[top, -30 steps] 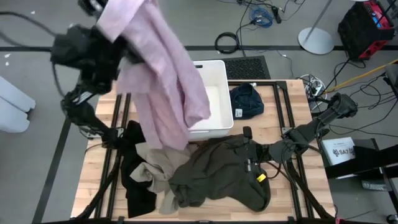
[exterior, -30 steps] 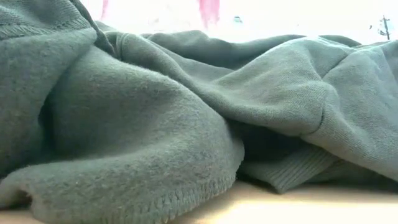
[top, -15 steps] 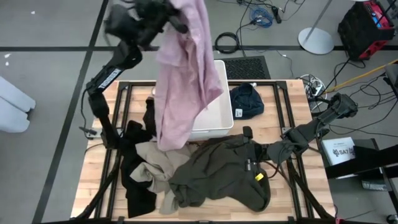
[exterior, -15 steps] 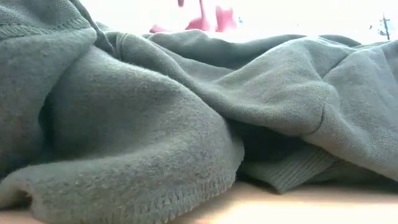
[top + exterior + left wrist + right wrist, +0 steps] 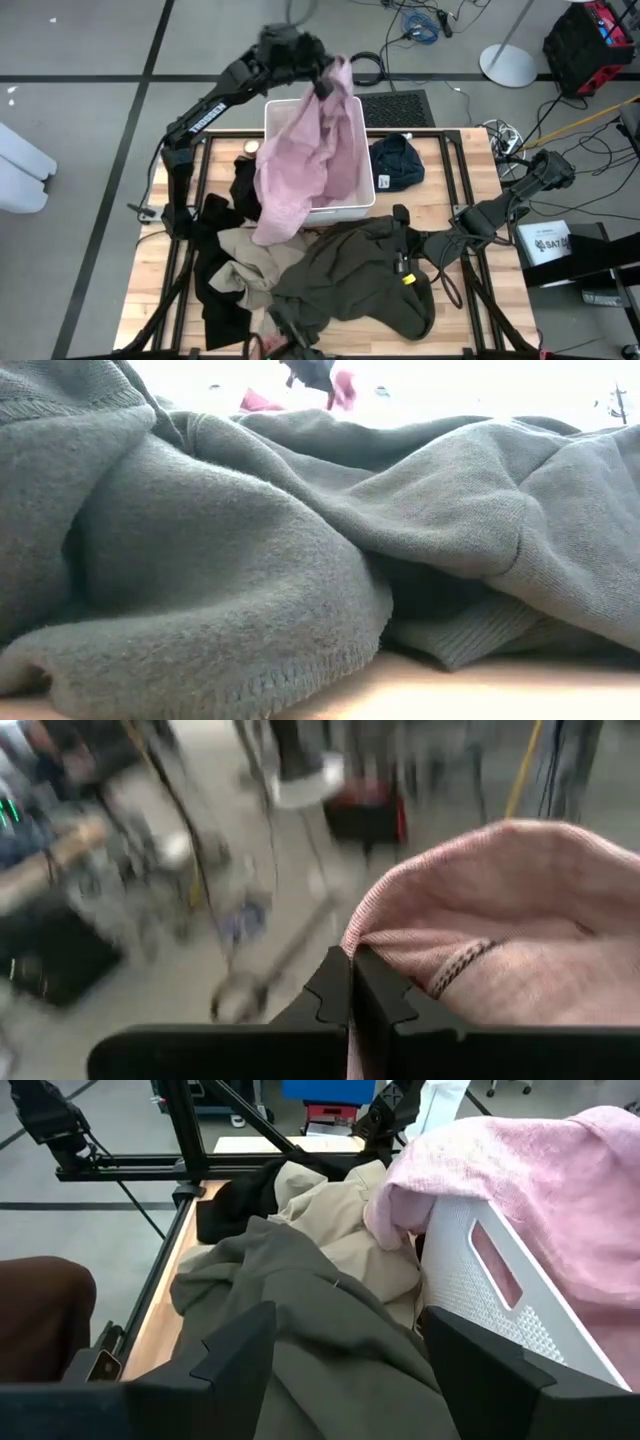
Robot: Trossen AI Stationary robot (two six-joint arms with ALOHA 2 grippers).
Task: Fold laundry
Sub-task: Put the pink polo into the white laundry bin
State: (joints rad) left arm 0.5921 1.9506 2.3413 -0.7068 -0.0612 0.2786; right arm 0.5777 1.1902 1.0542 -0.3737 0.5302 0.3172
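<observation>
Olive-grey garment [image 5: 300,560] blocks nearly the whole low view; left wrist background blurred — unreadable

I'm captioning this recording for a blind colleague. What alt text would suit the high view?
Seen from above, the left gripper, shut on a pale pink garment, holds it over the far rim of a white bin, the cloth spilling across the bin's near edge. On the wooden table lie beige, dark olive, black and navy garments; the right gripper hovers part open over the olive one.

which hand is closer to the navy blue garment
Right. The right hand sits over the olive garment, just in front of the navy garment; the left hand, gripping the pink garment, is beyond the bin.
</observation>
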